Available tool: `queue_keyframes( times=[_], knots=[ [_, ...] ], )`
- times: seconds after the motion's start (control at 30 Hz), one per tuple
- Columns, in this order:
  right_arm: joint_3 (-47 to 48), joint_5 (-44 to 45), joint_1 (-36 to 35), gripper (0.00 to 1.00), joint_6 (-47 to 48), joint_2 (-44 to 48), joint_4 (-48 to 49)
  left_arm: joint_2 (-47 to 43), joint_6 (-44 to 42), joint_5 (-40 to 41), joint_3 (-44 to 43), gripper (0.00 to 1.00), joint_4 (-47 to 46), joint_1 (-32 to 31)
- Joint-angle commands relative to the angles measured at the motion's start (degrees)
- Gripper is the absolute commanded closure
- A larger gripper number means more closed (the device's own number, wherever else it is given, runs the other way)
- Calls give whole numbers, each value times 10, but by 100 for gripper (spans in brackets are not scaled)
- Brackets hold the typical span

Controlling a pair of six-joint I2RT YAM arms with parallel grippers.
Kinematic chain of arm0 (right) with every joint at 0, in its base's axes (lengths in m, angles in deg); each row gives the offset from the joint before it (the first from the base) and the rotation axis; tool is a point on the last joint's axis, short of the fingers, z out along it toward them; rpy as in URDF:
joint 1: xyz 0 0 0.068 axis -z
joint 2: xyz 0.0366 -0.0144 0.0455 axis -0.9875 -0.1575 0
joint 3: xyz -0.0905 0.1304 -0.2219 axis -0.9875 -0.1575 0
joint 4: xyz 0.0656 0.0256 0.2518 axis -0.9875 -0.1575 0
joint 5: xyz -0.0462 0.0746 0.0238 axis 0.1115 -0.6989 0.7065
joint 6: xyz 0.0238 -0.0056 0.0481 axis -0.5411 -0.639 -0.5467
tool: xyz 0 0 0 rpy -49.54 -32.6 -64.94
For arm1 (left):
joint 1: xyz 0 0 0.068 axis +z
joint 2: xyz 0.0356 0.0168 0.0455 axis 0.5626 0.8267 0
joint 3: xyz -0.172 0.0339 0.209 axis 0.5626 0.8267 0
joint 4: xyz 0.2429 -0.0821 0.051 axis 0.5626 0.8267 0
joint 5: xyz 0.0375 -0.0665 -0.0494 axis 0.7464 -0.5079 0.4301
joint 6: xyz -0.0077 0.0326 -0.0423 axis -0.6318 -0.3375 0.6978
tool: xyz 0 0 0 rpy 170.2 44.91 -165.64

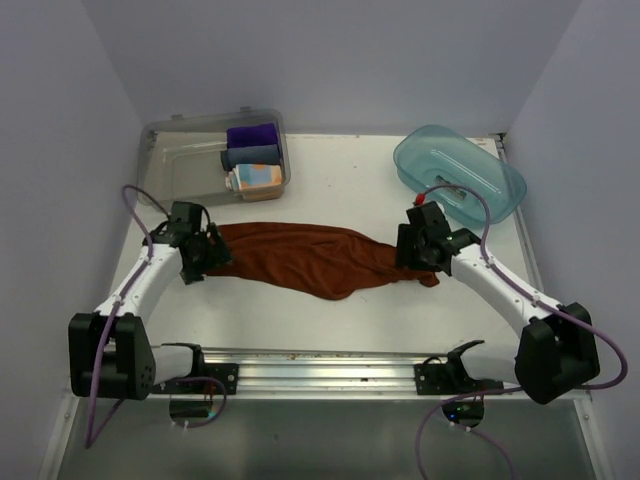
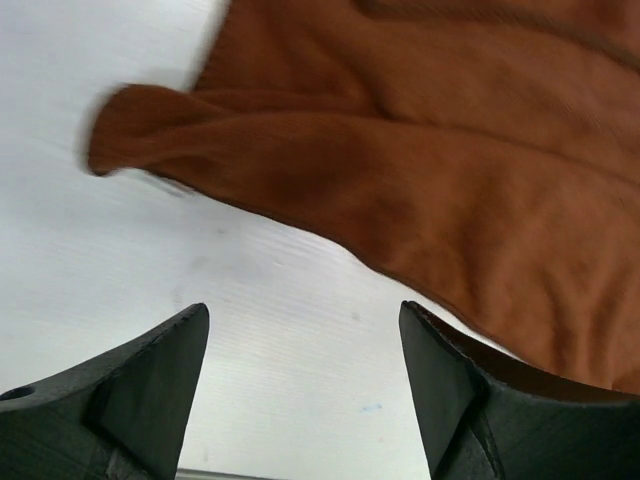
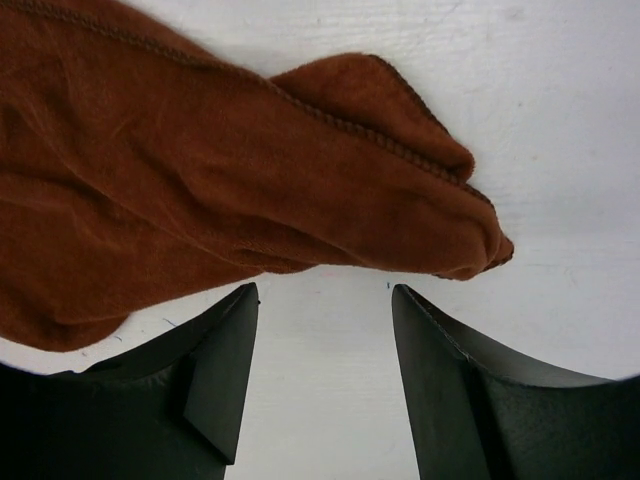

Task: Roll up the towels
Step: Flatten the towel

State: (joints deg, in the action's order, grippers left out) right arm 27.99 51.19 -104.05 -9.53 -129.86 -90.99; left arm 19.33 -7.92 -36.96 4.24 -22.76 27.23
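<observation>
Fingers of the left arm are held spread wide, and nothing is pinched between them; only bare white bench is seen in the gap. Just beyond their tips lies the left end of a plain rust-brown terry towel, its corner folded into a small rounded flap. The fingers of the right arm are likewise spread apart, and nothing is gripped by them; the towel's bunched, hemmed right end is seen just ahead of them, resting on the bench. From above, the towel is shown stretched loosely across the middle of the bench between the two arms, wrinkled and unrolled, with a lobe sagging toward the near edge. At the far left a clear plastic bin is placed, and three cloths are packed together inside it: a purple cloth farthest back, a grey-blue cloth in the middle, and a towel patterned in pale blue, orange and white nearest. At the far right a translucent teal tub is set, well apart from the bin.
</observation>
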Motion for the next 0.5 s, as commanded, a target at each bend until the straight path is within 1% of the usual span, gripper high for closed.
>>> queue_keyframes(
  times=[0.0,0.07,0.1,0.13,0.2,0.3,0.4,0.43,0.47],
  knots=[
    [-30,-55,1,40,-23,24,32,-2,24,23,8,19,4,99],
    [-55,-78,-3,40,-38,31,46,1,27,15,13,13,-5,127],
    [-64,-82,-4,40,-44,34,50,4,30,14,13,8,-11,132],
    [-79,-85,-11,40,-52,39,54,8,36,14,17,6,-18,132],
    [-93,-83,-16,39,-62,45,61,27,45,12,21,6,-45,136],
    [-117,-70,-16,38,-77,61,57,57,59,-6,27,11,-91,139],
    [-129,-63,-16,34,-83,83,54,98,68,-21,27,17,-123,139],
    [-130,-68,-15,33,-85,84,56,108,70,-22,28,23,-131,140],
    [-131,-73,-16,32,-86,82,63,124,71,-24,28,26,-144,139]
  ],
)
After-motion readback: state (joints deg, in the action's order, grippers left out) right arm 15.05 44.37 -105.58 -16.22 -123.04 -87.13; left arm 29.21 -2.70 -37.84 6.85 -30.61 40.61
